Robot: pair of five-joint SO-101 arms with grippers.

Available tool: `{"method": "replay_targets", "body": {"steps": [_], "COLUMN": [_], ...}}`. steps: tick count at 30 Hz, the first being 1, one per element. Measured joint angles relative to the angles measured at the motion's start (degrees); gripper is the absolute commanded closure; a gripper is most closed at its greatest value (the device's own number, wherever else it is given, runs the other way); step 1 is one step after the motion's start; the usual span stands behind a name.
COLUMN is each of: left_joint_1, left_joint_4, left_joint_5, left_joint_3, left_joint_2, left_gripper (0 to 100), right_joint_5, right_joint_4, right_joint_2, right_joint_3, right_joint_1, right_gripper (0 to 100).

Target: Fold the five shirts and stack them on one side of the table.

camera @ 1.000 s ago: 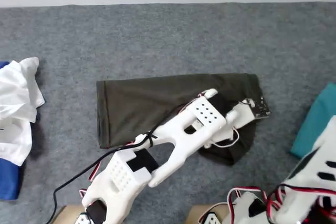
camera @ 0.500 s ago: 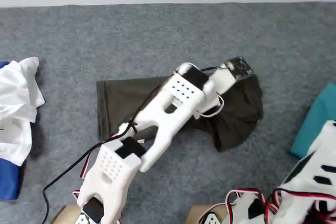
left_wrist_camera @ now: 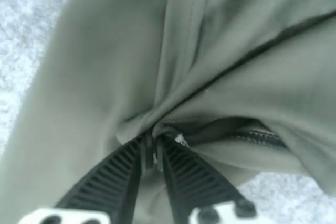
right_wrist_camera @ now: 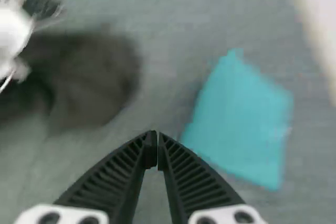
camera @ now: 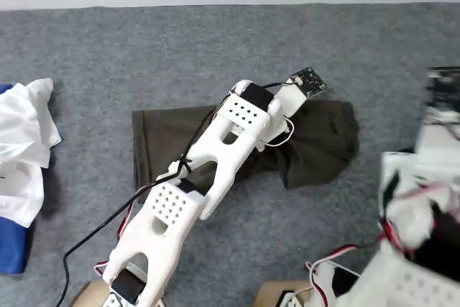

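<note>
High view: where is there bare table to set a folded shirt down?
Free: the far strip of table beyond the olive shirt, and the gap between it and the white shirt. Crowded: the right side, under the right arm.

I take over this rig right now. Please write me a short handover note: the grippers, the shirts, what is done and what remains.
Left gripper: shut on the olive shirt, pinching a fold of cloth at its bunched end.
Right gripper: shut, empty, above the grey table near the teal shirt.
Shirts: olive shirt mid-table, partly folded; teal shirt lies flat and looks folded; white shirt lies crumpled on a blue shirt at the table's edge.
Done: the teal one at most.
Left: finish the olive one, fold the others, stack all on one side.
</note>
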State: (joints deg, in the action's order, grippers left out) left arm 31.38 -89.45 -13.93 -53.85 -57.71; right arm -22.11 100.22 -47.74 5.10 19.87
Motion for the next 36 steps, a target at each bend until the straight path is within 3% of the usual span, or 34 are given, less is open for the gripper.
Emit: {"method": "replay_targets", "body": {"steps": [8,16,26,31,36], "left_joint_1": [-0.18,-0.18,-0.18,-0.18,-1.41], "left_joint_4": [-7.30,-9.49,-9.49,-9.49,-9.67], "left_joint_5": [0.00,0.00,0.00,0.00,0.00], "left_joint_3": [-12.84,-18.02,-18.02,-18.02,-18.02], "left_joint_2": [-7.12,-9.49,-9.49,-9.49,-9.49], "left_gripper": [98,98,98,98,93], "right_joint_5": [0.00,0.00,0.00,0.00,0.00], "right_joint_4": [-12.57,-24.44,-36.13,-37.19,-38.51], "right_joint_2": [0.62,0.70,0.70,0.70,0.70], "right_joint_3": [28.57,46.33,54.77,54.86,54.86], "right_joint_1": [-10.99,-19.69,-21.54,-21.63,-21.54], "right_gripper": [98.8,98.8,97.8,83.7,82.5]}}
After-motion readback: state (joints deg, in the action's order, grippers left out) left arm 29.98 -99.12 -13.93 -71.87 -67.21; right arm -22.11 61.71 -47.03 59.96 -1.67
